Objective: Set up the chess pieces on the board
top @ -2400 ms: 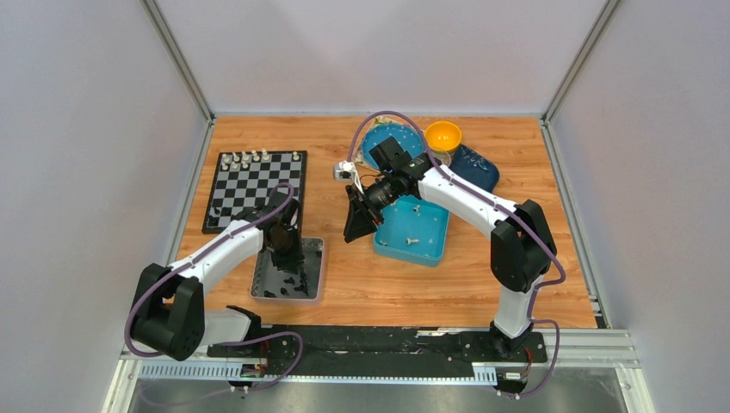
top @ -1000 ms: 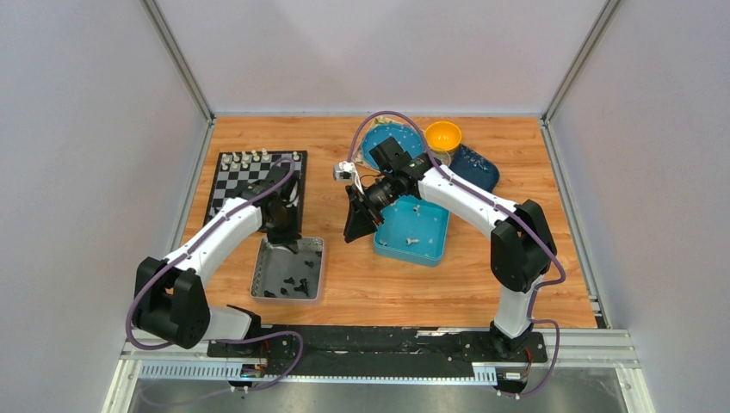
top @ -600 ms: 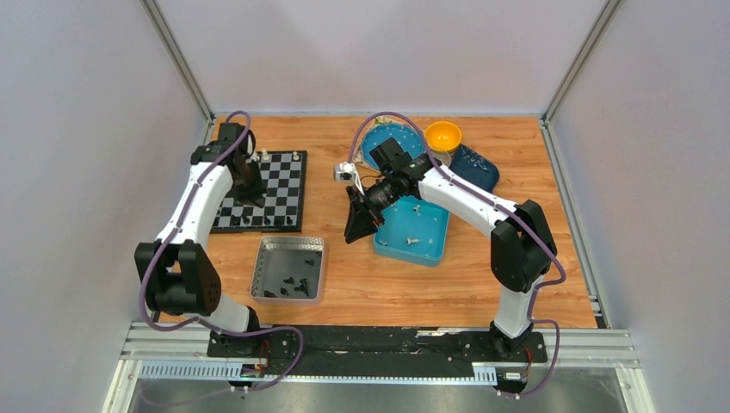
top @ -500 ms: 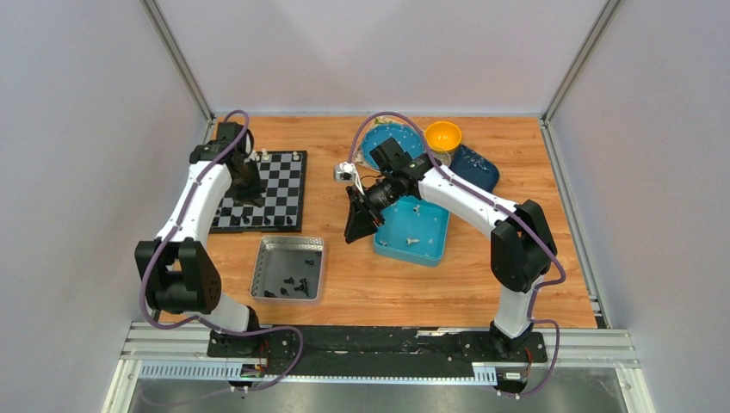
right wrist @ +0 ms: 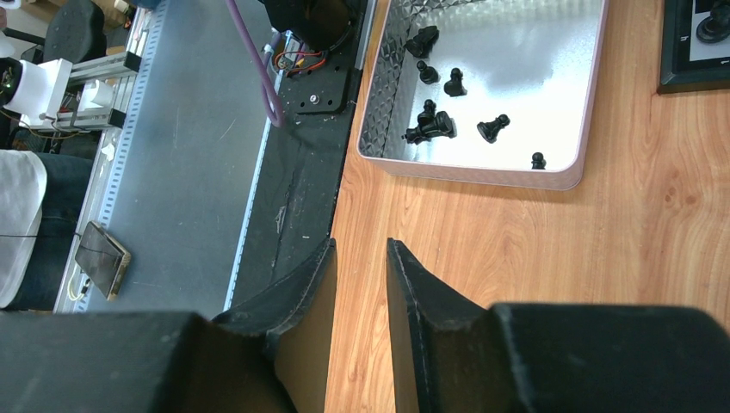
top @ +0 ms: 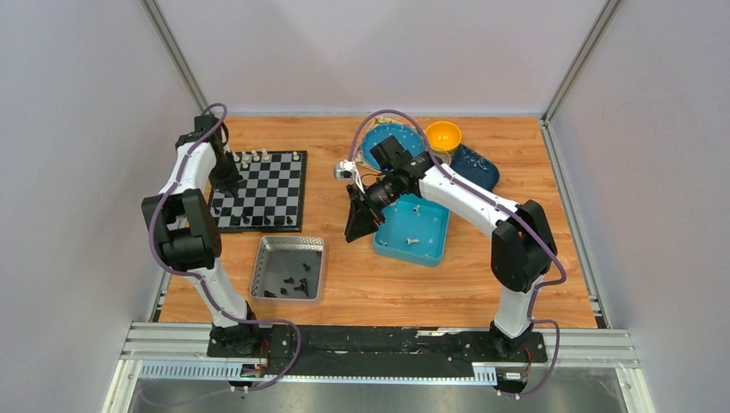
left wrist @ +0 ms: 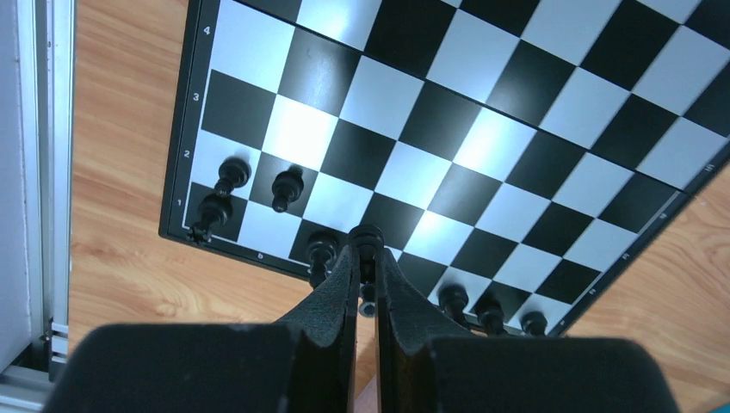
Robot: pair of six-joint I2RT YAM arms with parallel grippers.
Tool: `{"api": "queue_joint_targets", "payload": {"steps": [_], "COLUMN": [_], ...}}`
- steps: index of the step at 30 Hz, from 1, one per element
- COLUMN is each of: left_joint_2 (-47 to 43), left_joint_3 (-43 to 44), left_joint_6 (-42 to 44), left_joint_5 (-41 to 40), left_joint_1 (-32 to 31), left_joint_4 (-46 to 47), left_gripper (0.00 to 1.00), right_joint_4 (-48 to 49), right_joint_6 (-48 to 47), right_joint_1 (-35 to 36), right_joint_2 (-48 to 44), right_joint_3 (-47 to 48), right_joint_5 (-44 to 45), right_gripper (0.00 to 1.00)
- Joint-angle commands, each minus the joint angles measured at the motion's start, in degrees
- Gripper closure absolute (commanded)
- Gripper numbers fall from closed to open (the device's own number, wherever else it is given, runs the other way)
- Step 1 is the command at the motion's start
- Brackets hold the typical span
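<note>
just now the left arm (top: pixel 194 172) has swung away from the silver tray (top: pixel 284 258) and reached out over the board (top: pixel 267 194); the right arm (top: pixel 469 200) has not stirred. left gripper (left wrist: pixel 368 258): clamped on one black chessman (left wrist: pixel 368 234), carried above the board's edge rank. this reads as a delivery under way, the piece fetched but not yet set down. right gripper (right wrist: pixel 360 258): fingers a little apart, nothing between them, hanging over bare worktop (top: pixel 387 284) between the silver tray and the blue tray (top: pixel 430 225). several black men (left wrist: pixel 288 185) already stand on squares close beside the carried piece, so the descent must thread between them without toppling one. more black pieces (right wrist: pixel 435 127) wait in the silver tray; cream pieces (top: pixel 258 157) line the far rank.
</note>
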Motion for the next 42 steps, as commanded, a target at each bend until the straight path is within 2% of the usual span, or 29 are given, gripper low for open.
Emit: {"api": "queue_joint_targets", "payload": {"steps": [1, 12, 33, 42], "left_joint_2": [2.4, 6.8, 8.8, 9.7], "left_joint_3": [2.1, 2.2, 1.8, 2.2], "left_joint_6": [1.7, 2.6, 2.7, 2.5], "left_joint_5": [-0.5, -1.0, 0.3, 0.3], "left_joint_1": [1.0, 2.0, 2.8, 2.9], "left_joint_4": [1.7, 1.0, -0.7, -1.6], "left_gripper": [0.94, 0.92, 0.90, 0.86], "right_joint_4": [-0.5, -1.1, -1.7, -1.8], "right_joint_6": [-0.8, -1.2, -1.7, -1.9], "right_joint_1": [-0.4, -0.4, -0.3, -0.3], "right_joint_2": [-0.1, 0.6, 1.0, 1.0], "right_joint_3": [2.8, 3.0, 3.1, 3.1], "right_joint_5": [-1.7, -1.4, -1.4, -1.5], "right_gripper": [0.69, 0.69, 0.69, 0.69]}}
